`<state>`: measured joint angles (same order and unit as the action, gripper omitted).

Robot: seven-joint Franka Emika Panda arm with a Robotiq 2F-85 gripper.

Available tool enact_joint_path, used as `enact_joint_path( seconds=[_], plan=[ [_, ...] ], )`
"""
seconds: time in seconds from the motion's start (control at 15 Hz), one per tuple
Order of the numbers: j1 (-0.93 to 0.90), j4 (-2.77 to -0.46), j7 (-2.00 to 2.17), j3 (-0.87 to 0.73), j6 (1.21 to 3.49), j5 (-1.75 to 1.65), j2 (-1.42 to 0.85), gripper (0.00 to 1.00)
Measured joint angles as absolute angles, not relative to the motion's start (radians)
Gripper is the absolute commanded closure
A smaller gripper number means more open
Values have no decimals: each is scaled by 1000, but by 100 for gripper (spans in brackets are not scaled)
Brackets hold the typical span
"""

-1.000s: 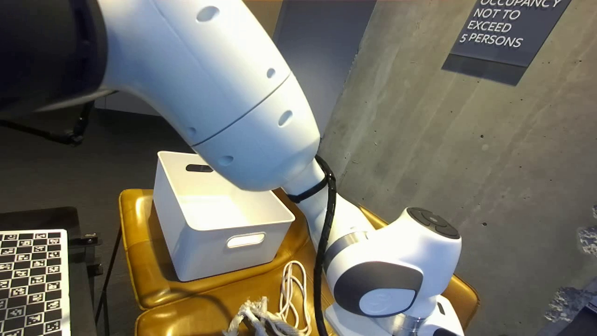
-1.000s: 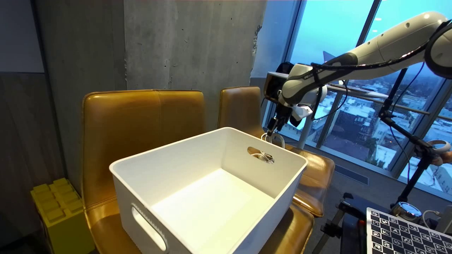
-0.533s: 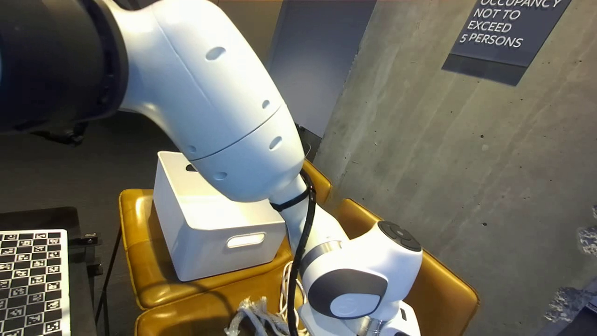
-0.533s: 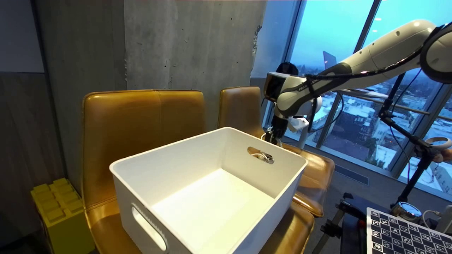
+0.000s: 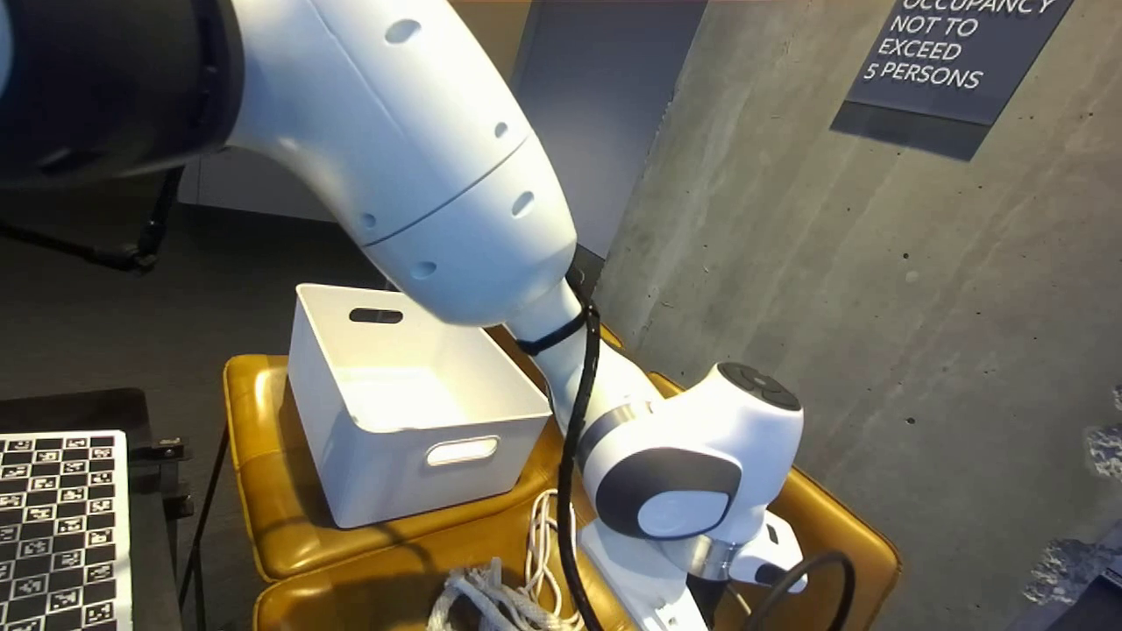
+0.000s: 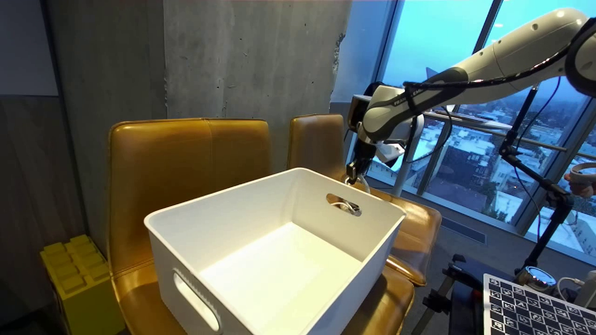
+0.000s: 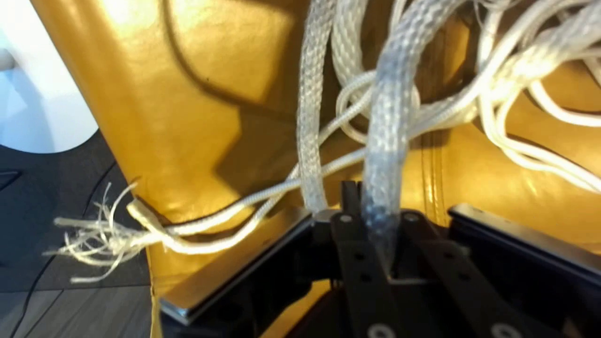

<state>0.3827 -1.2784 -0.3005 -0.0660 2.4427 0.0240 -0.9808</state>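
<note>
Clamps both fingers (image 7: 351,197) on a thick braided rope (image 7: 389,108) — over the tan chair seat (image 5: 342,596), to the right of the white box (image 5: 377,478).

wrist view close above rope (image 7: 390,103)

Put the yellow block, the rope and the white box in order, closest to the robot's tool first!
Going by an exterior view, starting from the tool:
1. The rope: pinched in the tool, as the wrist view shows.
2. The white box: next, its rim just below the tool.
3. The yellow block: farthest, at the picture's lower left.
</note>
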Motion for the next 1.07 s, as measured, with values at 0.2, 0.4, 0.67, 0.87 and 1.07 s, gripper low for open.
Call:
enact_joint_path(
  seconds=[0.2, 0.4, 0.67, 0.87, 1.07],
  plan=[
    [352, -1311, -293, -66, 2432, 24, -892, 99],
    [309, -1372, -290, -64, 2423, 24, -769, 99],
    [244, -1467, -288, -52, 2419, 24, -595, 99],
    [186, -1547, -277, -39, 2418, 22, -466, 99],
    [109, -1627, -247, -25, 2417, 0, -347, 99]
  ],
)
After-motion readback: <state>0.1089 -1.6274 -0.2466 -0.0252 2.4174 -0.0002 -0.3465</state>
